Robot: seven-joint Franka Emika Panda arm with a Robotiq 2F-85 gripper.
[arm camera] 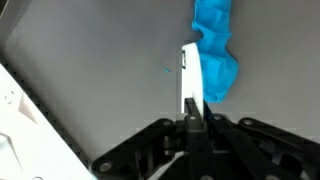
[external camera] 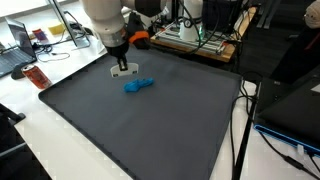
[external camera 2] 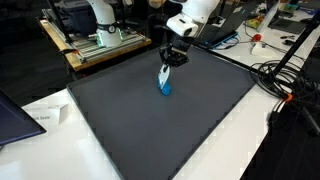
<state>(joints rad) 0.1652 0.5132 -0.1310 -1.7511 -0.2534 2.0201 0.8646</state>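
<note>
One hand (arm camera: 196,116) is hovering low, its fingers pressed together and pinching a flat white tool. Just beside it, a crumpled blue thing (arm camera: 216,55) is lying on the dark table (external camera: 150,130). It's looking soft and light, probably squashing easily, and the bunched middle is offering the surest hold. Farther back, a cluttered bench (external camera: 195,35) is standing.

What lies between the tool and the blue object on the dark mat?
Nothing: the tool hangs close beside the blue object, as an exterior view shows.
</note>
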